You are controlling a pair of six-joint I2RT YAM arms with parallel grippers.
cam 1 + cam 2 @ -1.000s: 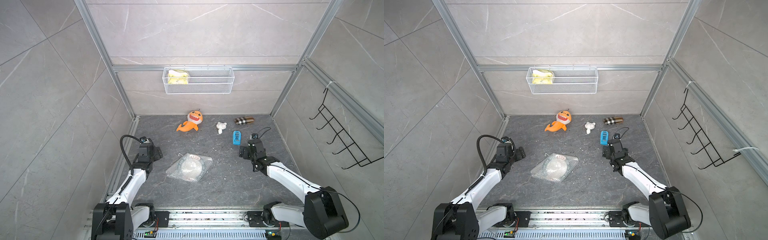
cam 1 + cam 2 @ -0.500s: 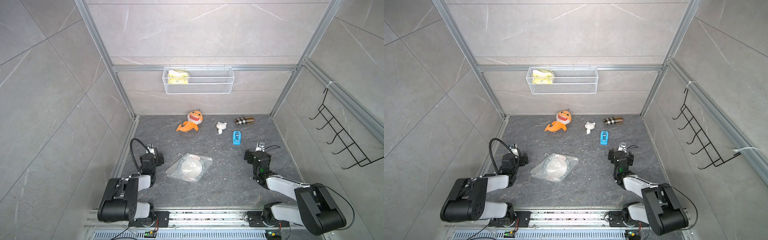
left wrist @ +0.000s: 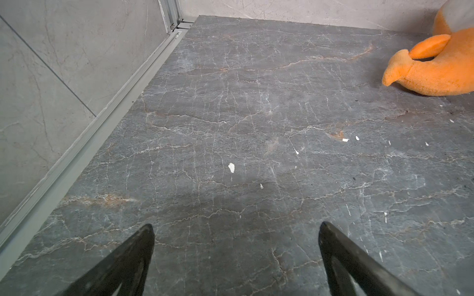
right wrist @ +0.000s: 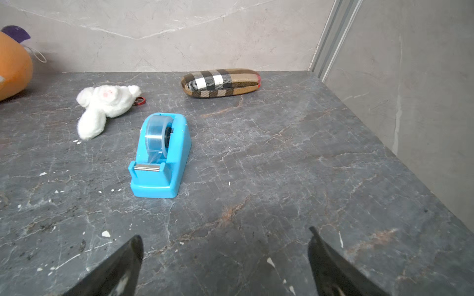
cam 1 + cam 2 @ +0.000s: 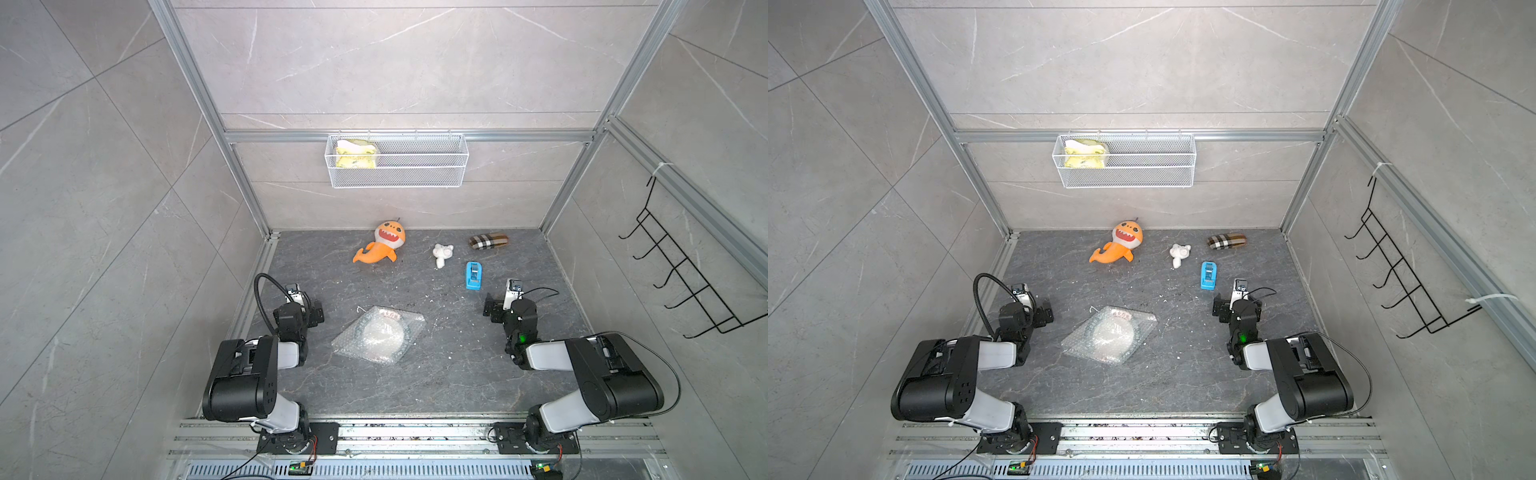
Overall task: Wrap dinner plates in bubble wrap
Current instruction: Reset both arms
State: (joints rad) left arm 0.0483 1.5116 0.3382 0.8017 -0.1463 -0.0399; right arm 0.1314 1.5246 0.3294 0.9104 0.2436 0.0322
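Both arms have folded back since a second ago; my left pincer (image 3: pixel 236 225) and right pincer (image 4: pixel 224 232) gape empty. Between them the plate (image 5: pixel 382 334) stays under the bubble wrap (image 5: pixel 411 325).

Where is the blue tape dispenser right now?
In both top views the blue tape dispenser sits on the right side of the table, toward the back, just nearer the robot than the white plush toy and the plaid glasses case.
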